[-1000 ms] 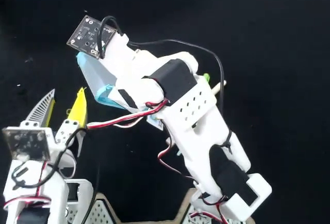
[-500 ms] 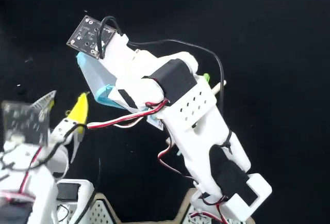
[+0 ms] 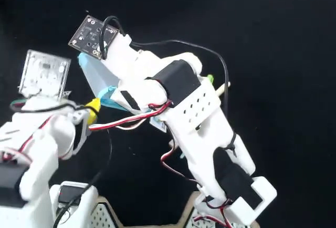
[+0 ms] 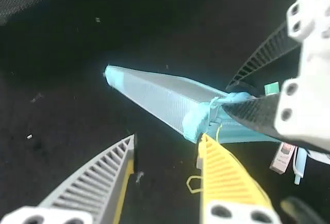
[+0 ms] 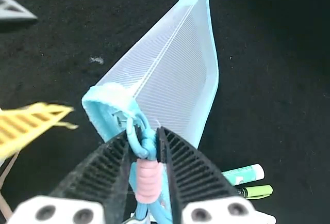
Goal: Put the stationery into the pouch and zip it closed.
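At the left of the high view, the left gripper (image 4: 166, 145) is seen with its grey and yellow fingers partly open, the yellow tip just beside the blue end of the pouch (image 3: 93, 76). The translucent pouch is found in the upper left over the black table (image 3: 283, 54), partly covered by the right arm. Its blue zipper cord (image 5: 139, 142) is pinched by the right gripper (image 5: 143, 132). Right of centre, a green pen (image 3: 210, 78) is seen beside that arm.

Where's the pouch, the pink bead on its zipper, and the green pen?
pouch (image 5: 175, 74), right wrist view, its mesh side.
pink bead (image 5: 148, 180), right wrist view, its middle.
green pen (image 5: 255, 191), right wrist view, its barrel.
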{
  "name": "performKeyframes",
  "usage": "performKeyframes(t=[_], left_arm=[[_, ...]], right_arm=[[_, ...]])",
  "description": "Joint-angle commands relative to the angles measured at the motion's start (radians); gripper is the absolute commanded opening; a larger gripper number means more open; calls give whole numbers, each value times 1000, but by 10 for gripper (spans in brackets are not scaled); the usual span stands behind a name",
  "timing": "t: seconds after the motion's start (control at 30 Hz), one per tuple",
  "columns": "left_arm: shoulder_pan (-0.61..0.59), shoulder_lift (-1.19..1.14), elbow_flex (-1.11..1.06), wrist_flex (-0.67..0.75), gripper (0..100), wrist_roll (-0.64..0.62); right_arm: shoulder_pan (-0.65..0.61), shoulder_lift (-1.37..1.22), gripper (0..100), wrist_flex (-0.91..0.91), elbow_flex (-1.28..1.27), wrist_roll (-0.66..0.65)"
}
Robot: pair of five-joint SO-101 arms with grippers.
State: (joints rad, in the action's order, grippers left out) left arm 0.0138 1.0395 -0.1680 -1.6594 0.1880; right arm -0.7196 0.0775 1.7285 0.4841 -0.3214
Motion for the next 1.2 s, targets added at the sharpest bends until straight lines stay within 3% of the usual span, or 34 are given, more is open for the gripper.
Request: performKeyframes(t=[0.0, 0.43, 0.77, 1.17], left_arm=[[8, -46, 47, 3, 226, 3], [8, -43, -174, 169, 224, -81], [1, -40, -183, 170, 223, -155], [4, -40, -165, 166, 223, -160]], right_arm=[[17, 51, 11, -3, 12, -8], [18, 51, 11, -3, 12, -8], [20, 53, 10, 3, 13, -2], [26, 185, 10, 18, -64, 0]])
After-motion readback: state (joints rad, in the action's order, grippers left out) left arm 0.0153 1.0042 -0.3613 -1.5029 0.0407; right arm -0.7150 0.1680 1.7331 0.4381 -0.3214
